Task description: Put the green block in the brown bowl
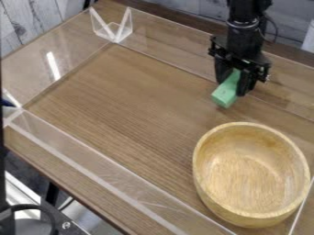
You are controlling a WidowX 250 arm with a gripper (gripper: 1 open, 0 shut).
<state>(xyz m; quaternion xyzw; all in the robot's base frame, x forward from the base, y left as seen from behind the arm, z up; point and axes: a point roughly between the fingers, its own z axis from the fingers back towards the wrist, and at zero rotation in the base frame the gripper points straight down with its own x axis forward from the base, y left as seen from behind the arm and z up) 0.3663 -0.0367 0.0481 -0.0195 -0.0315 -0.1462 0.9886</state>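
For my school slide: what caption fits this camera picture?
Robot gripper holds the green block just above a wooden table, beside an empty brown bowl.

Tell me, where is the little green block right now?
The green block is held just above the wooden table, upper right of the camera view, between the prongs of the black pincer, behind the brown bowl.

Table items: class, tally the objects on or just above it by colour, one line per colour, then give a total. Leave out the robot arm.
Green: 1, the green block
Light brown: 1, the brown bowl
Clear: 1, a small folded clear plastic piece at the far corner
Total: 3
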